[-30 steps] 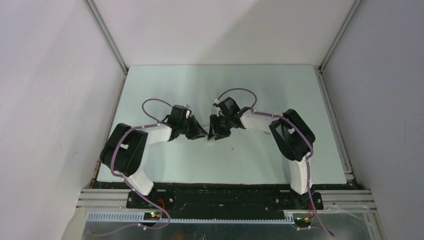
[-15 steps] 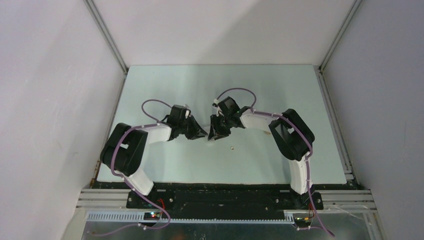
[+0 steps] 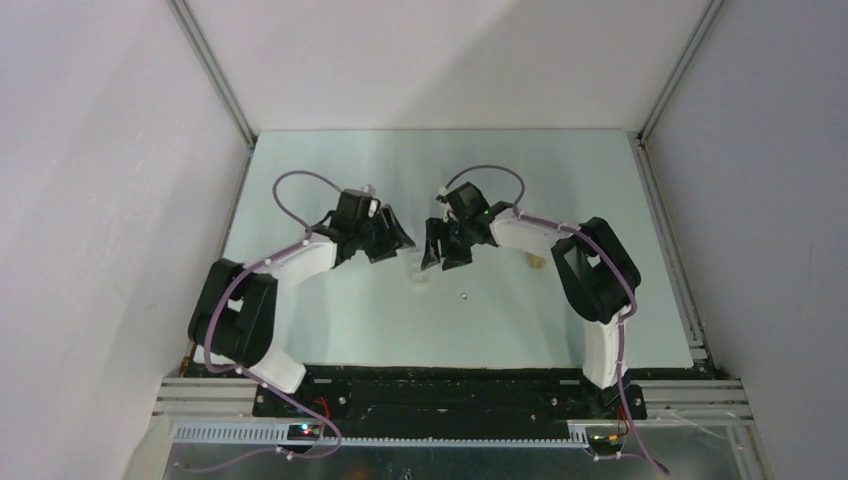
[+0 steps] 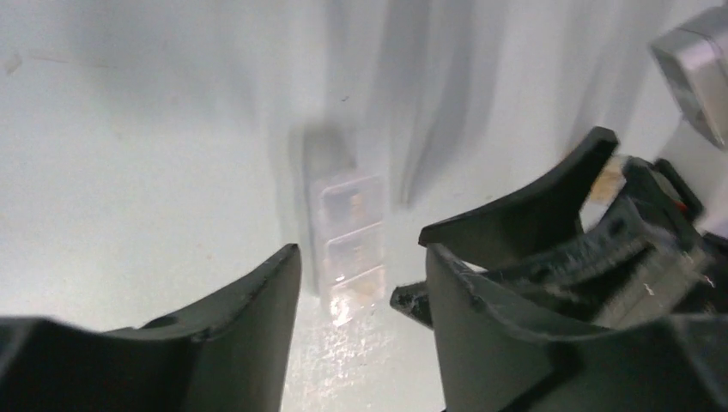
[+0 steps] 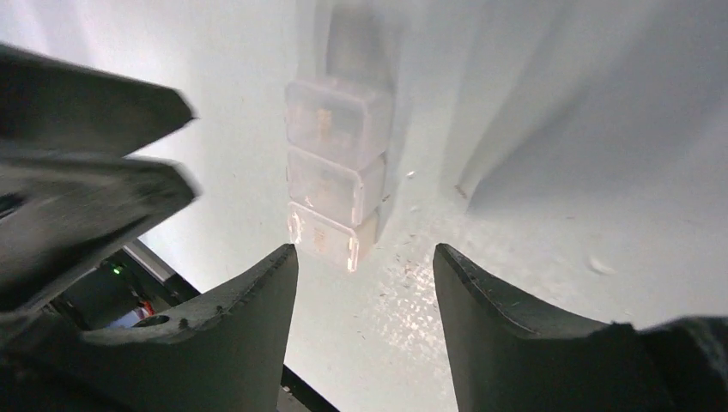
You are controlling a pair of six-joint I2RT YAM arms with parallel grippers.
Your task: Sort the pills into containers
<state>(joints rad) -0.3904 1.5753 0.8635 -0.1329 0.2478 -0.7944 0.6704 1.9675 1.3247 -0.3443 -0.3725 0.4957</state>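
Observation:
The containers are one small translucent white pill box (image 3: 420, 268) of three joined compartments, lying free on the table between my two grippers. In the right wrist view the pill box (image 5: 335, 180) sits just beyond the fingertips, with an orange-tan pill (image 5: 324, 118) in its far compartment. In the left wrist view the box (image 4: 348, 232) also lies just ahead of the tips. My left gripper (image 3: 398, 240) (image 4: 360, 257) is open and holds nothing. My right gripper (image 3: 440, 258) (image 5: 365, 253) is open and holds nothing. One loose pill (image 3: 464, 295) lies on the table nearer the bases.
A small tan object (image 3: 535, 262) lies on the table beside the right forearm. A pale speck (image 5: 601, 268) lies to the right of the right fingers. The two grippers face each other closely, and the right gripper (image 4: 601, 232) fills the left wrist view's right side.
Both grippers have opened and drawn up and back from the box, which now lies uncovered between them. The tan object beside the right arm has come into view.

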